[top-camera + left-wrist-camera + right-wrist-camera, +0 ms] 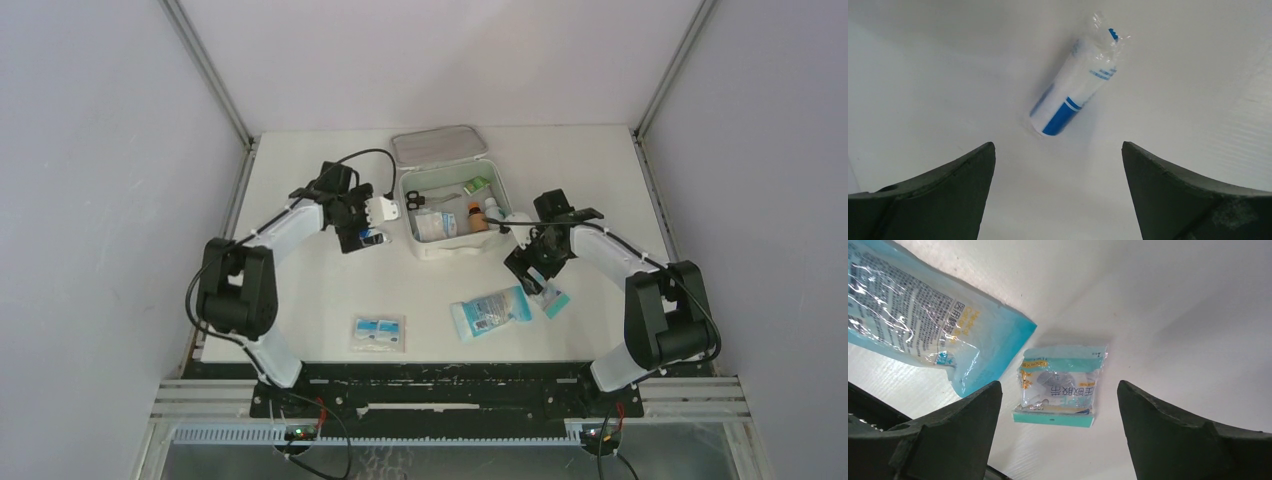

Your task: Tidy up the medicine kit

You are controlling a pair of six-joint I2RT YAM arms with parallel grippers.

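The medicine kit (pixel 447 248) is a white square case standing open at the back middle, its lid (pixel 438 145) tipped back. Inside lie scissors (pixel 415 198), a green box (pixel 477 184), small bottles (pixel 477 215) and a packet (pixel 434 226). My left gripper (pixel 360 234) is open and empty left of the kit, over a white-and-blue wrapped roll (pixel 372 239), which lies ahead of the jaws in the left wrist view (pixel 1073 87). My right gripper (pixel 533 268) is open and empty right of the kit, above a small teal packet (pixel 1060 385).
A large light-blue packet (pixel 490 312) lies in front of the kit and also shows in the right wrist view (pixel 923 325), just left of the teal packet. A pair of small blue sachets (pixel 378 333) lies nearer the front. White walls enclose the table.
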